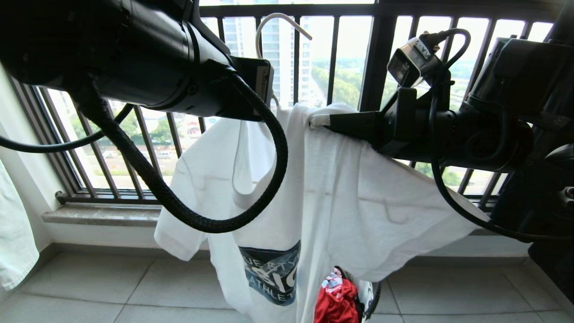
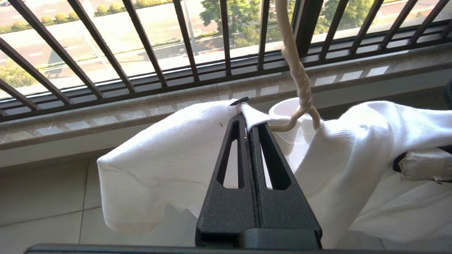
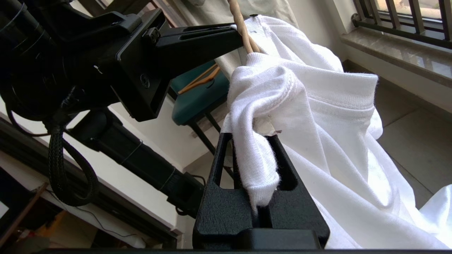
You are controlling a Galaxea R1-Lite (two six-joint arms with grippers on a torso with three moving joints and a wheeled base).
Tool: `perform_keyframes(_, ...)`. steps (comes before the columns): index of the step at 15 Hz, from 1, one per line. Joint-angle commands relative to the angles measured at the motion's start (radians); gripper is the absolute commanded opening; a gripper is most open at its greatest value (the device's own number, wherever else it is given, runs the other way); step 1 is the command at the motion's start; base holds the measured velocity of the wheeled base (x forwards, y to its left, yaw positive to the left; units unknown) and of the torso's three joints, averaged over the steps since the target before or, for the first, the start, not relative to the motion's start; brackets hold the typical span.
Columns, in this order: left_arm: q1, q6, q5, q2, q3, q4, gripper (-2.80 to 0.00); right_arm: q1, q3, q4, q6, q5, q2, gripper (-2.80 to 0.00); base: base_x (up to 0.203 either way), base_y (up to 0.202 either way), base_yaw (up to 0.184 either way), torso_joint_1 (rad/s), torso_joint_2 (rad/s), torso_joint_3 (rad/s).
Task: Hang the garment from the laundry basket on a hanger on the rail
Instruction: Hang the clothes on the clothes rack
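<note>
Left gripper (image 2: 246, 116) clenched on soft white T-shirt (image 1: 341, 202) neckline, twisted cream wire hanger (image 2: 300, 84) just beside, hook cut off, right gripper (image 3: 263, 141) clamping bunched collar.

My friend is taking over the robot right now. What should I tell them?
Left gripper: shut on the T-shirt at the collar, beside the hanger's twisted neck.
Right gripper: shut on the T-shirt's bunched collar and shoulder.
Things: the shirt is held up in front of the black railing, with the hanger's hook sticking out above the collar. The laundry basket sits on the floor below, with a red cloth in it.
Done: shirt out of the basket, hanger in the collar.
Left: hook the hanger on the rail, which is not in view.
</note>
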Motion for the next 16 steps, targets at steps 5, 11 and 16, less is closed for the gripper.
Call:
perform_keyframes(5, -0.076, -0.003, 0.005, -0.011, 0.002, -0.057, -2.8, -0.007, 0.001, -0.213, 0.13, 0.008, 0.081, -2.8, 0.0, 0.0, 0.0, 0.0, 0.0, 0.0)
perform_keyframes(11, -0.07, 0.0, 0.01, -0.074, 0.005, -0.064, -2.8, -0.006, 0.008, -0.498, 0.298, 0.01, 0.141, -2.8, 0.0, 0.0, 0.0, 0.0, 0.0, 0.0)
perform_keyframes(16, -0.065, -0.018, 0.005, -0.101, 0.018, -0.064, -2.8, -0.003, 0.082, -0.507, 0.307, 0.011, 0.083, -2.8, 0.0, 0.0, 0.0, 0.0, 0.0, 0.0)
